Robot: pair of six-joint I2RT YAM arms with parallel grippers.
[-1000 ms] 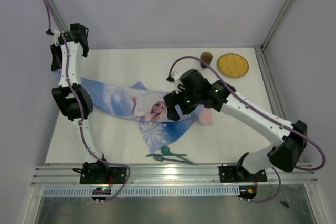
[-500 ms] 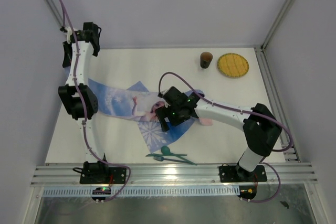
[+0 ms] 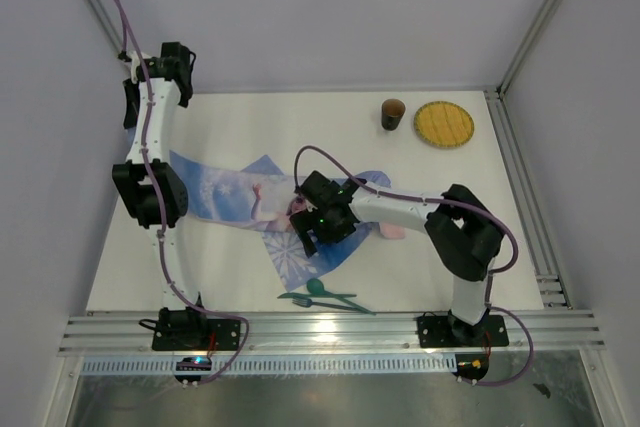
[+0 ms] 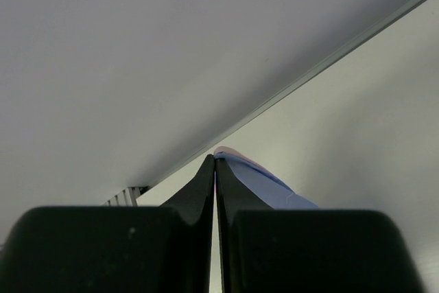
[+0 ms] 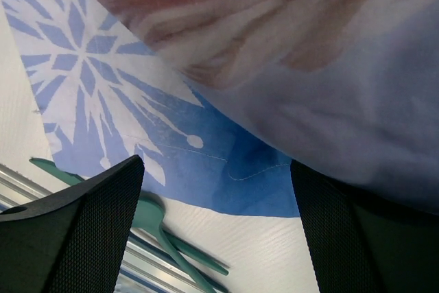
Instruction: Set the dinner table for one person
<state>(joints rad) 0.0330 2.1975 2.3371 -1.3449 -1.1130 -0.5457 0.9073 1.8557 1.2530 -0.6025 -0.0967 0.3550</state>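
Dinner table [image 3: 300, 132]: flat white top, lying under both arms and filling the overhead view from the silver rails [image 3: 330, 332] at the near edge to the back wall. Blue printed cloth [image 3: 225, 192]: crumpled, spread slantwise across the left and middle of the table, with the snowflake pattern nearest the front. Left gripper [image 3: 130, 112]: raised at the far left corner. In its wrist view, the left gripper [image 4: 215, 159] has its fingers pressed together on a tip of the cloth [image 4: 271, 186], and the white table [image 4: 384, 135] lies beyond and to the right of the fingertips, apart from them. Right gripper [image 3: 305, 237]: low over the middle of the cloth, pointing toward the near left. In its wrist view, the right gripper [image 5: 214, 166] has its fingers [image 5: 82, 238] spread wide with nothing between them. The cloth [image 5: 123, 87] fills the space under and ahead of them, and bare table [image 5: 20, 101] shows only past the cloth's edge, to the left and toward the front. Whether the fingertips touch the cloth cannot be told. Green spoon and fork [image 3: 320, 292]: lying together on the table just in front of the cloth, near the rails; seen also past the left finger in the right wrist view [image 5: 154, 221]. Brown cup [image 3: 392, 113]: upright at the far right. Round yellow plate [image 3: 444, 124]: just beside the cup, to its right, and well apart from both grippers.
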